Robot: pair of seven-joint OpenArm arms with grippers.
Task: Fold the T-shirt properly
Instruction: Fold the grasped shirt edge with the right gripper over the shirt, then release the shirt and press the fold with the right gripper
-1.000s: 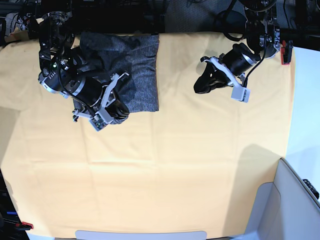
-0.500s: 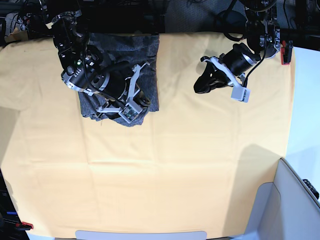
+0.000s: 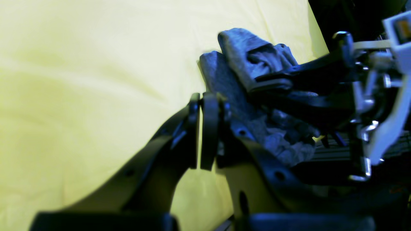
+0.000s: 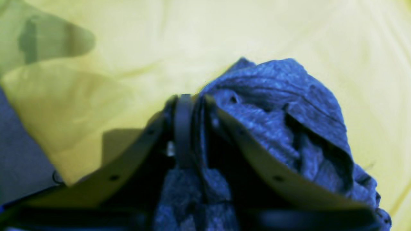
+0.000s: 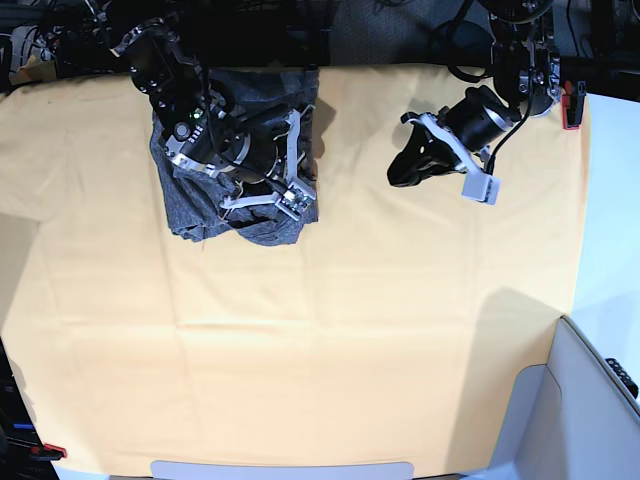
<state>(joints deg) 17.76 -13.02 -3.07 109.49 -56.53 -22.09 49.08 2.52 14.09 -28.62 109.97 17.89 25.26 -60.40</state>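
Observation:
The dark grey T-shirt (image 5: 190,205) lies bunched at the back left of the yellow-orange cloth (image 5: 350,330). My right gripper (image 5: 300,187) is over its right part, shut on a fold of the fabric. In the right wrist view the shirt (image 4: 273,96) is pinched between the fingers (image 4: 183,122) and drapes over the right one. My left gripper (image 5: 397,178) hovers to the right of the shirt, apart from it. In the left wrist view its fingers (image 3: 208,128) are pressed together with nothing between them, and the shirt (image 3: 231,48) and the other gripper show beyond them.
A grey-white bin (image 5: 590,400) stands at the front right corner. Red clamps sit at the back right (image 5: 570,105) and front left (image 5: 52,451). A turned-up corner of the cloth (image 4: 48,106) shows at the left of the right wrist view.
My right arm has swung right and back across the shirt, carrying the gripped fabric over toward the shirt's right edge. The left arm has not moved.

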